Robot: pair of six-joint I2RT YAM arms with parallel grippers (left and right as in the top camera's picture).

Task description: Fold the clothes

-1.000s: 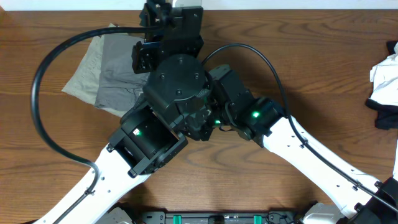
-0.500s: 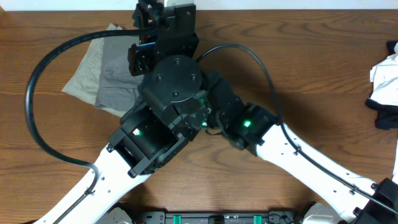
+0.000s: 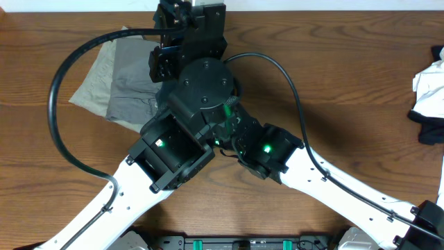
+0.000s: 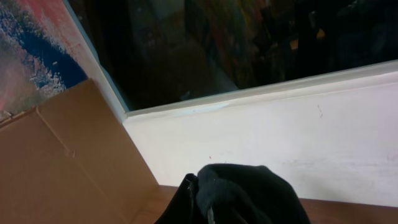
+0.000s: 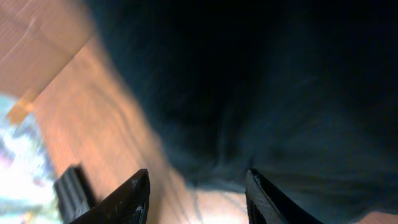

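Wooden table (image 3: 361, 62) fills the overhead view. Landmark: the folded grey stack (image 3: 125, 90), lying flat toward the table's far edge.

Left arm (image 3: 166, 149) comes up from the near edge and passes just beside the stack. Its wrist housing overlaps the stack's right edge.

Right arm (image 3: 333, 187) enters from the near corner, well away from the stack. It runs toward the stack, and its front end is tucked under the left arm's wrist.

A black cable (image 3: 50, 111) loops round the stack on the side away from the arms.

An unfolded pile (image 3: 429, 94) of white and dark pieces sits at the table edge, well apart from the stack and past both arms.

A dark garment (image 5: 249, 81) is blurred and takes up most of the right wrist view. A bunched dark lump of cloth (image 4: 249, 193) sits at the bottom of the left wrist view. Behind it are a white wall band (image 4: 298, 137) and cardboard (image 4: 68, 162).

Left gripper (image 3: 182, 28) is at the far edge, just beside the stack's far right corner. Its fingers are not visible in any view; it is closed, but whether it is holding cloth cannot be told.

Right gripper (image 5: 196, 196) is hidden overhead. In its own view the fingers (image 5: 134, 199) are about half open. The dark garment is just past the tips and nothing is clamped between them.
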